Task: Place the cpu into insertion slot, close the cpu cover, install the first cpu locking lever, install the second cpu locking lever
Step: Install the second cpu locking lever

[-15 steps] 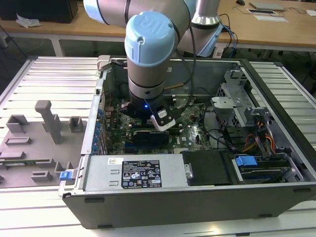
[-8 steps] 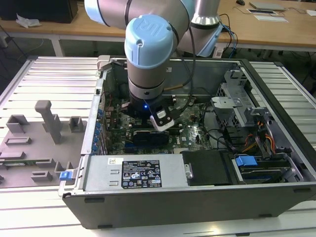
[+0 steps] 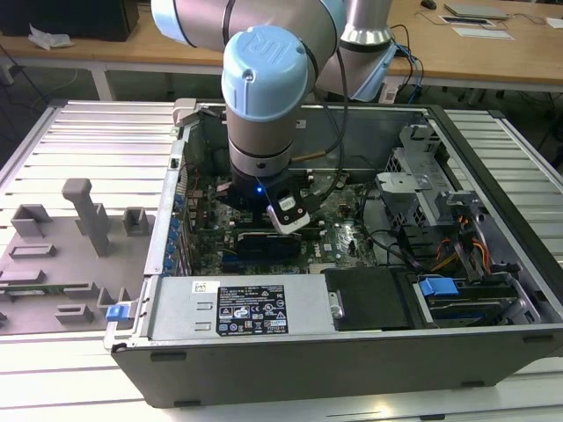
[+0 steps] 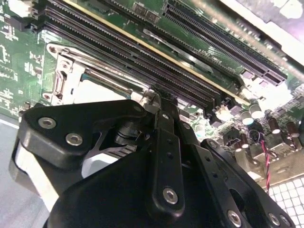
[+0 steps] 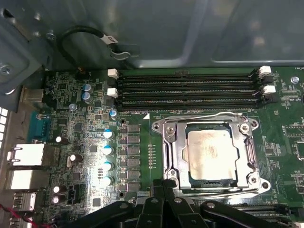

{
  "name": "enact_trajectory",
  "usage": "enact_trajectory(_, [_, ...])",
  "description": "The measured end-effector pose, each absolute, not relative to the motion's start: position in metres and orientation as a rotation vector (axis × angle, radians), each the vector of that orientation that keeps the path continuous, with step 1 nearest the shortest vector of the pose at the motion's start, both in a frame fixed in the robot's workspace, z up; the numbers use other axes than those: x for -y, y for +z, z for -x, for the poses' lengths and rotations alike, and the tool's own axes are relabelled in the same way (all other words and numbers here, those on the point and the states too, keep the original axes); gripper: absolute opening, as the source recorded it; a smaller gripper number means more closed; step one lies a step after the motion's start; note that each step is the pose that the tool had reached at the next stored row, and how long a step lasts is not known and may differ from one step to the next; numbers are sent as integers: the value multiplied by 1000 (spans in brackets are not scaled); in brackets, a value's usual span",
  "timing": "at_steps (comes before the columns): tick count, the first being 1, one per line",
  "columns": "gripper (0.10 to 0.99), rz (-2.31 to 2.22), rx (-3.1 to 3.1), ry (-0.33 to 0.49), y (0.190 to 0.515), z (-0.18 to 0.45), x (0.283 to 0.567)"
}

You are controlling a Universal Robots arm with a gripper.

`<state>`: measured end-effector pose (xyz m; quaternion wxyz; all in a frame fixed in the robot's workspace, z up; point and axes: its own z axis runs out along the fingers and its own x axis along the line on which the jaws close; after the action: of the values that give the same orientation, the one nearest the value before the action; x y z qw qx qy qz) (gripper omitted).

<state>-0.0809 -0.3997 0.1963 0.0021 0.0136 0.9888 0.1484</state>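
Sat seated in the insertion slot [image 5: 209, 152], silver top up: the cpu [image 5: 208, 151], framed by the cpu cover [image 5: 173, 152] lying flat around it. Hovered just beside that socket, at its edge next to a second bank of memory slots: the hand [image 5: 164, 192], fingers together, gripping nothing.

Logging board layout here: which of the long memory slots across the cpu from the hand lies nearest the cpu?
The last slot of the bank, running directly alongside the cpu cover around the cpu; the other slots lie beyond it, toward the case wall.
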Motion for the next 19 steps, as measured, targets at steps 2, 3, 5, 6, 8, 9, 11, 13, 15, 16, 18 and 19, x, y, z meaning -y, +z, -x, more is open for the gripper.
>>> enact_trajectory(2, [106, -43, -3102, 466, 199, 81, 400])
enact_trajectory(3, [106, -43, -3102, 465, 201, 81, 400])
enact_trajectory(5, [106, -44, -3102, 463, 205, 81, 400])
enact_trajectory(6, [106, -44, -3103, 460, 208, 81, 400])
enact_trajectory(8, [106, -47, -3104, 451, 212, 81, 400])
enact_trajectory(9, [106, -48, -3105, 442, 213, 81, 400])
enact_trajectory(11, [106, -59, -3107, 413, 213, 78, 400])
enact_trajectory(13, [106, -69, -3107, 409, 213, 74, 400])
enact_trajectory(15, [106, -77, -3108, 407, 213, 67, 400])
enact_trajectory(16, [106, -80, -3108, 406, 213, 64, 400])
enact_trajectory(18, [106, -84, -3110, 402, 213, 59, 400])
enact_trajectory(19, [106, -86, -3110, 401, 213, 57, 400])
